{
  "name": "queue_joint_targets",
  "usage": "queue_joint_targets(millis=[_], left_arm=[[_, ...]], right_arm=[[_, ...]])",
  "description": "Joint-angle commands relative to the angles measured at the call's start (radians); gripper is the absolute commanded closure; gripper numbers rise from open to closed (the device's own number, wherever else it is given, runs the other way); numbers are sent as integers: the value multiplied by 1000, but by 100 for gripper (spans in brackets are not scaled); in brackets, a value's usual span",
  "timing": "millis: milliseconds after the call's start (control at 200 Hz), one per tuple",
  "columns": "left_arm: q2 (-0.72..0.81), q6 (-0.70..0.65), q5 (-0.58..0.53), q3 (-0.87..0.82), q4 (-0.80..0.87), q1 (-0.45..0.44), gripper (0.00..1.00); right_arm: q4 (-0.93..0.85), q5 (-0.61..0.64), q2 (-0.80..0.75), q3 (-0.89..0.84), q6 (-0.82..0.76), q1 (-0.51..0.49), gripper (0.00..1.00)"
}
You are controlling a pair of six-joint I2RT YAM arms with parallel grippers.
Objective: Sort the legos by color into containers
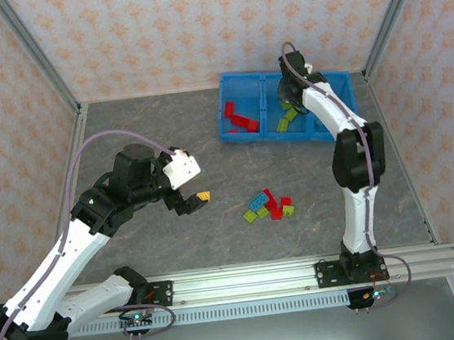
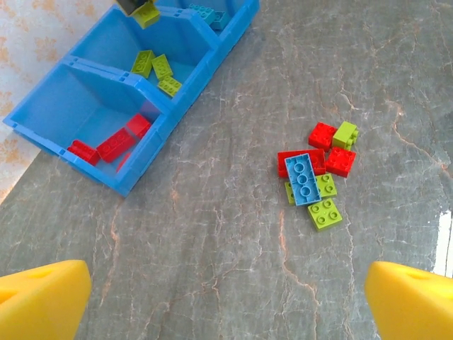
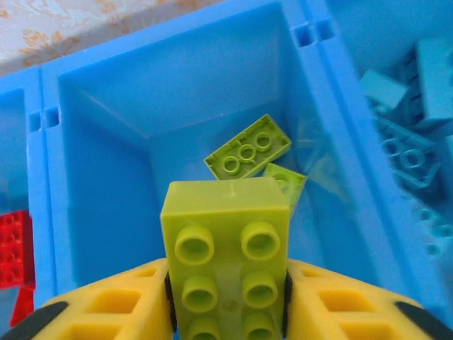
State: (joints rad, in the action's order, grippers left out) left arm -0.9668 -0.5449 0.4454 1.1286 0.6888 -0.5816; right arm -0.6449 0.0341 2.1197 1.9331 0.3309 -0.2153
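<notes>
My right hand (image 1: 290, 97) is over the blue bin (image 1: 248, 139), clamped on one yellow-green brick (image 3: 226, 255). The brick is chunky, with two columns of round studs facing my wrist camera and a smooth end pointing into the bin. Both yellow fingers (image 3: 120, 304) press on its long sides. It hangs above the bin's middle compartment (image 3: 99, 184), clear of the floor. Down there lie other yellow-green bricks (image 3: 248, 154), flat and tilted against each other.

The bin's end compartment on my left arm's side holds red bricks (image 1: 240, 119). The opposite end holds light blue bricks (image 3: 417, 78).

My right arm stretches far forward, elbow high, wrist tipped down over the bin.

My left hand (image 2: 226, 301) hovers above the grey surface (image 1: 164, 120), well short of the bin. Its yellow fingertips (image 2: 42, 301) are spread wide apart with nothing between them. It faces a loose cluster (image 2: 318, 173) of red and yellow-green bricks on the near side of the bin. One light blue brick (image 2: 303, 178) lies on top of that cluster, studs down.
</notes>
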Motion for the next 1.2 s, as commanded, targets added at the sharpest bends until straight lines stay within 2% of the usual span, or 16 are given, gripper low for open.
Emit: queue_joint_targets(millis=[0, 85, 270, 546, 751, 986, 1116, 1196], left_arm=[[10, 29, 12, 14, -11, 0, 0], [16, 34, 10, 5, -9, 1, 0], [17, 48, 12, -14, -28, 0, 0], [-32, 27, 30, -18, -32, 0, 0], [-82, 51, 82, -21, -73, -1, 0], [-140, 54, 120, -1, -76, -3, 0], [-144, 48, 127, -5, -71, -2, 0], [-139, 44, 125, -14, -66, -1, 0]], right_arm=[[-154, -8, 27, 101, 24, -3, 45], [-159, -8, 7, 101, 34, -4, 40], [-192, -34, -157, -31, 108, -14, 40], [-262, -103, -541, -417, 300, -141, 38], [-305, -112, -745, -720, 443, -270, 37], [-287, -216, -765, -926, 480, -378, 32], [-203, -227, -732, -1022, 501, -380, 30], [-149, -227, -713, -1058, 522, -373, 35]])
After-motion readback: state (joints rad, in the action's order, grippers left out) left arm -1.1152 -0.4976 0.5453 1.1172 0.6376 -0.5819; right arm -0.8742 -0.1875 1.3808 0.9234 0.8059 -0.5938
